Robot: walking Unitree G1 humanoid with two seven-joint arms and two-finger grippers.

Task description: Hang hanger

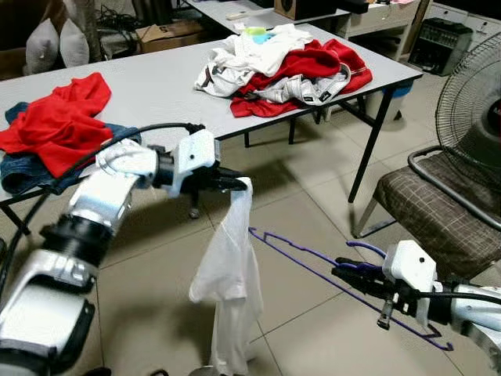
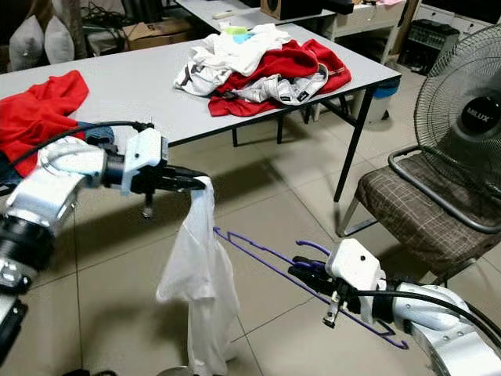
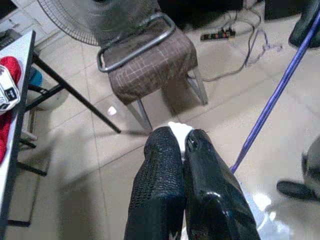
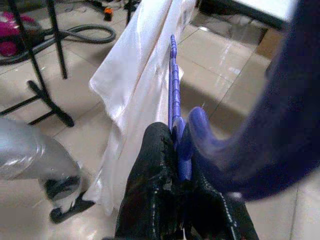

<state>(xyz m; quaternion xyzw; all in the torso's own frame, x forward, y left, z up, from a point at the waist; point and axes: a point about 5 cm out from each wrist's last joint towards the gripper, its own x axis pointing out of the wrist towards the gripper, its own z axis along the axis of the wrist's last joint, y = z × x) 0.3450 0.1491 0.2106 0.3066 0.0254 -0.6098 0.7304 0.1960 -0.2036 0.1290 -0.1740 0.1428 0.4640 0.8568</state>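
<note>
My left gripper (image 1: 239, 185) is shut on the top of a white garment (image 1: 228, 274), which hangs limp over the tiled floor; the pinched cloth (image 3: 179, 131) shows between the black fingers in the left wrist view. My right gripper (image 1: 344, 272) is shut on a purple hanger (image 1: 301, 254) near its hook (image 1: 366, 248), holding it low and roughly level. The hanger's far tip (image 1: 254, 232) reaches close to the garment's right side. In the right wrist view the purple bar (image 4: 173, 85) runs out toward the white garment (image 4: 140, 100).
A grey table (image 1: 156, 86) stands behind, bearing a red and white clothes pile (image 1: 286, 66) and a red and blue clothes heap (image 1: 55, 125). A brown checked chair (image 1: 438, 211) and a standing fan (image 1: 473, 102) are at the right.
</note>
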